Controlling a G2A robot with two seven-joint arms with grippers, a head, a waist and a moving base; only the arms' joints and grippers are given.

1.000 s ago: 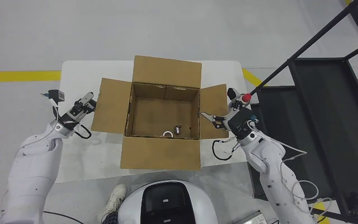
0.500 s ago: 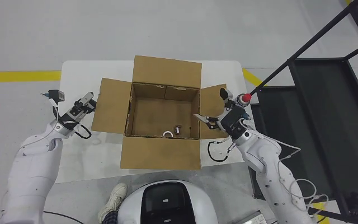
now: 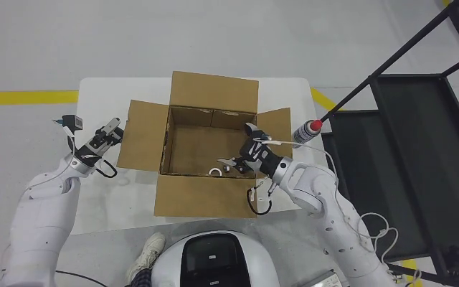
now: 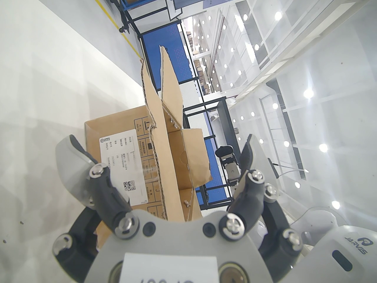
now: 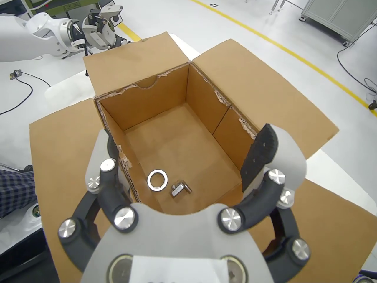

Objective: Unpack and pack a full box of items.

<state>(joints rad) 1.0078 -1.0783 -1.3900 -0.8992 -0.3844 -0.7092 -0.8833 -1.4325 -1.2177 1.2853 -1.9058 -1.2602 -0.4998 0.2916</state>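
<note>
From above, the box point(image 3: 215, 90) sits mid-bench point(image 3: 122, 208) with all four flaps spread. A spray can point(image 3: 305, 131) is by the bench's right edge. The right end effector point(image 3: 237, 147) hangs over the box's right wall. The left end effector point(image 3: 113, 129) is beside the left flap.

At the left wrist, the end effector point(image 4: 159, 148) is spread wide and empty, facing the box's labelled side point(image 4: 117, 148).

At the right wrist, the end effector point(image 5: 185, 145) gapes empty above a ring point(image 5: 157, 180) and a small metal part point(image 5: 179, 189) on the box floor.

Unpacking looks nearly finished, with these two pieces left in the box and all the repacking to come.
</note>
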